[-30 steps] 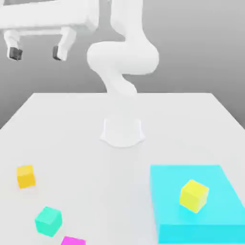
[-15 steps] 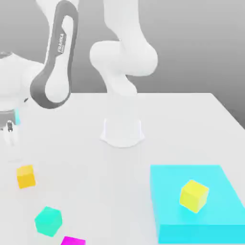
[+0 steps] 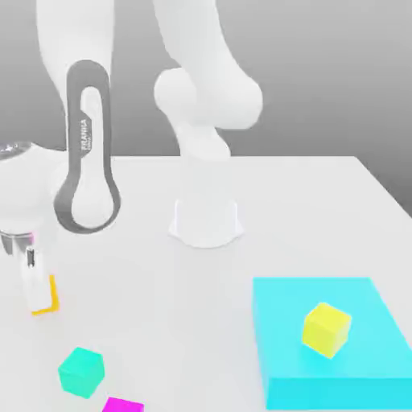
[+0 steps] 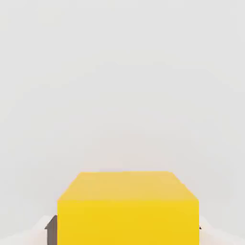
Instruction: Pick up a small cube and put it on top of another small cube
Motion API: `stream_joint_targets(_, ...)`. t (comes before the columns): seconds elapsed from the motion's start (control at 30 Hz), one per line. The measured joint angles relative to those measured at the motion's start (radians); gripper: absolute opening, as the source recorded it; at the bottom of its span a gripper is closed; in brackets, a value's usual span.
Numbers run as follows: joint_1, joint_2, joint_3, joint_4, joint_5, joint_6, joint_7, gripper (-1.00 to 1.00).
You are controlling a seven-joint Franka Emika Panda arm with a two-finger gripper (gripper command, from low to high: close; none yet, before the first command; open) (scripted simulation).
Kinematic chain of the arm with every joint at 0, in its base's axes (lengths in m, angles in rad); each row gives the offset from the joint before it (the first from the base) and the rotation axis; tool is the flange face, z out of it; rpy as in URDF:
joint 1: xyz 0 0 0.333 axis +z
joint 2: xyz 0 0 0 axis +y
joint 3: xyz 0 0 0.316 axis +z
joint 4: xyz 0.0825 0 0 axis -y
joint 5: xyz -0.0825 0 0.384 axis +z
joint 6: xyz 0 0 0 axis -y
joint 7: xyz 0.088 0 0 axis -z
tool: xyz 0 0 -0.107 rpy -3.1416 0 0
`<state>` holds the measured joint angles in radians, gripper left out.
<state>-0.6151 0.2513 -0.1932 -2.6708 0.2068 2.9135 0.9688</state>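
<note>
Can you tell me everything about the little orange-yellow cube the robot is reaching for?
The orange-yellow cube is a small, plain, solid-colored block with sharp edges and flat faces. It sits flat on the white table, near the exterior view's left edge. The gripper has dropped around it, a finger covering part of it. In the hand view it sits between the fingertips.

Bright, even light; v. faint shadows.

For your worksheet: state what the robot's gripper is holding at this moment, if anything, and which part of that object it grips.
It cannot be told. The gripper is down around the orange cube on the table, one finger at each side face, but whether they grip is unclear.
</note>
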Motion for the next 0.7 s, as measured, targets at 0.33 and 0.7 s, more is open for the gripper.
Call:
stream_joint_targets(0.33,0.182,-0.123,0.077,0.125,-0.170,-0.240,0.213,-1.00)
stream_joint_targets(0.7,0.258,0.043,0.152,0.213,-0.175,-0.161,0.262,1.00)
